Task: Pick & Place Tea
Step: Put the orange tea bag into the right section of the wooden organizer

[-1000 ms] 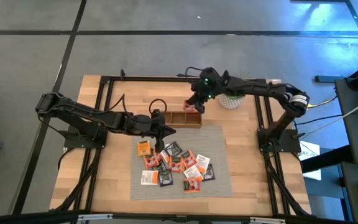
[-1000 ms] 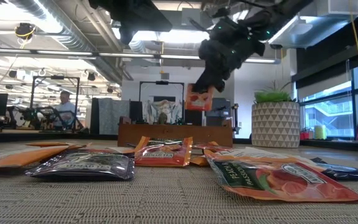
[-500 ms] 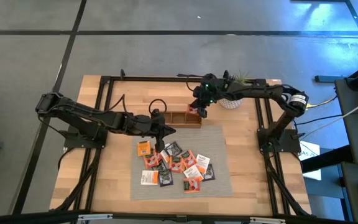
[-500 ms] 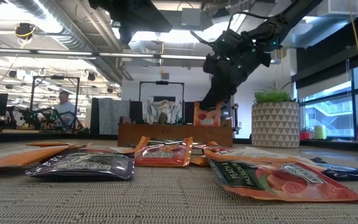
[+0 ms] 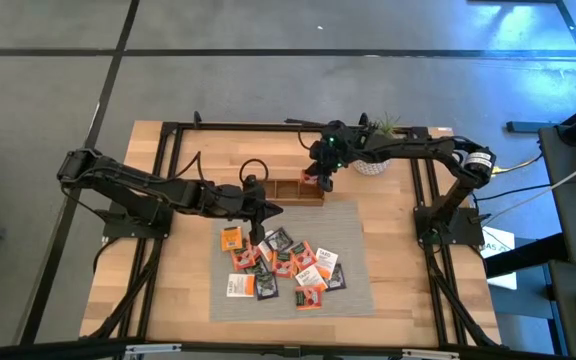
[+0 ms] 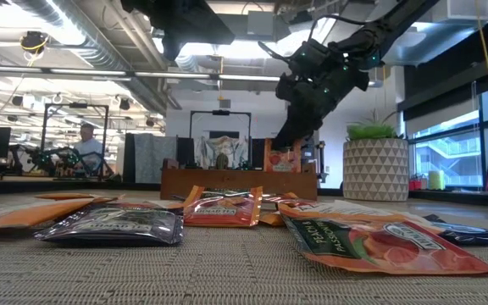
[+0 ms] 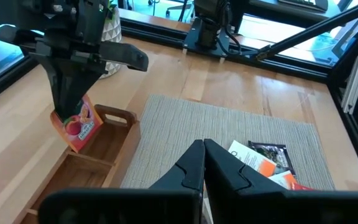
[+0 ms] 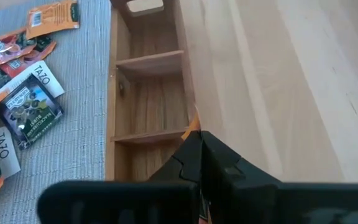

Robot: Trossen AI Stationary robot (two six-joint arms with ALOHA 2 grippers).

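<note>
A: Where was the tea sachet (image 7: 78,122)?

B: Pinched upright in the right gripper (image 7: 72,115), jaws clamped on its upper part, its lower corner dipping into the end compartment of the wooden tray (image 5: 286,190).

A: How to finish that well?

B: Probably lower it straight between the tray walls, then release; the tilt might catch the rim.

A: Room around the tray?

B: Bare desk (image 5: 168,270) on the tray's far side, a potted plant (image 5: 373,160) near that end. The pile of sachets (image 5: 286,262) lay on the grey mat (image 5: 353,290) in front of the tray, and the left gripper (image 5: 272,211), jaws together and empty, hung over the mat just before the tray.
</note>
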